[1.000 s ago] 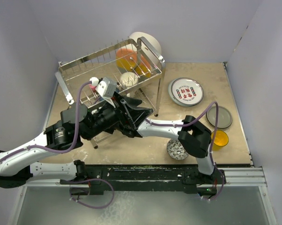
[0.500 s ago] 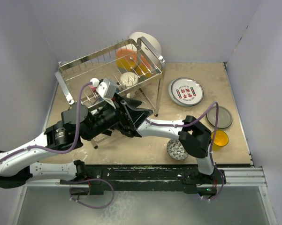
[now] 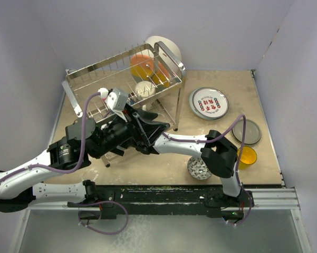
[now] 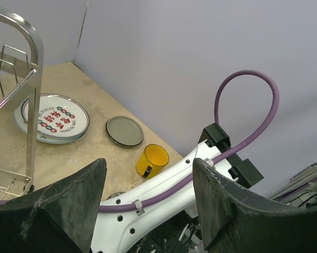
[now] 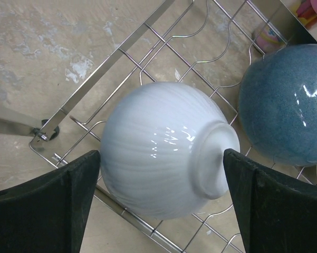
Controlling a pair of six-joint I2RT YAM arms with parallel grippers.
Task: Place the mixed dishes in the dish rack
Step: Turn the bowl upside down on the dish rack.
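The white bowl point(image 5: 147, 126) lies tipped on the lower wires of the dish rack point(image 5: 166, 41), foot toward me. My right gripper point(image 5: 161, 154) is open, one finger on each side of it with small gaps. The dark blue bowl point(image 5: 285, 105) sits beside it. In the top view the rack point(image 3: 103, 69) stands at the back left and my right gripper is hidden under the left arm. My left gripper point(image 4: 149, 171) is open and empty, held above the right arm's white link. On the table lie the red-lettered plate point(image 3: 208, 103), grey plate point(image 3: 246, 132), yellow cup point(image 3: 247, 156) and small grey-patterned bowl point(image 3: 199, 167).
Orange dishes point(image 3: 142, 66) and a white plate point(image 3: 163, 45) stand in the rack's upper tier, with a pale cup point(image 3: 144, 89) below. A small pink piece point(image 5: 269, 36) sits behind the blue bowl. Both arms cross over the rack's front right corner. Walls enclose three sides.
The left arm has drawn slightly back to the left. The right gripper has shifted slightly and opened wider; the dishes have not visibly moved.
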